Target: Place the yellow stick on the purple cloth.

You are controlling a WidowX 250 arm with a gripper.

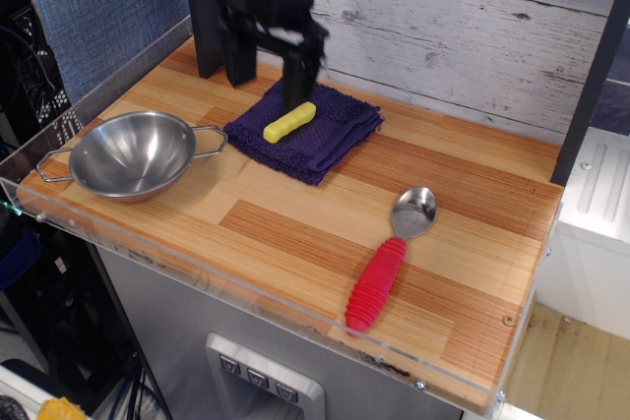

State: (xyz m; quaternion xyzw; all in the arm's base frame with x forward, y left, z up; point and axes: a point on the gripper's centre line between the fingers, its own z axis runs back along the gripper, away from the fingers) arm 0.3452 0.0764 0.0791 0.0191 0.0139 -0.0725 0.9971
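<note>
The yellow stick (289, 121) lies flat on the purple cloth (315, 135), on its left half, at the back middle of the wooden counter. My gripper (272, 74) hangs just above and behind the stick, raised off it. Its two black fingers (300, 68) are spread apart and hold nothing. The fingers are slightly blurred by motion.
A steel bowl (131, 154) with wire handles sits left of the cloth near the counter's left edge. A red-handled spoon (390, 258) lies at the front right. A grey plank wall stands right behind the cloth. A clear plastic lip edges the counter's front.
</note>
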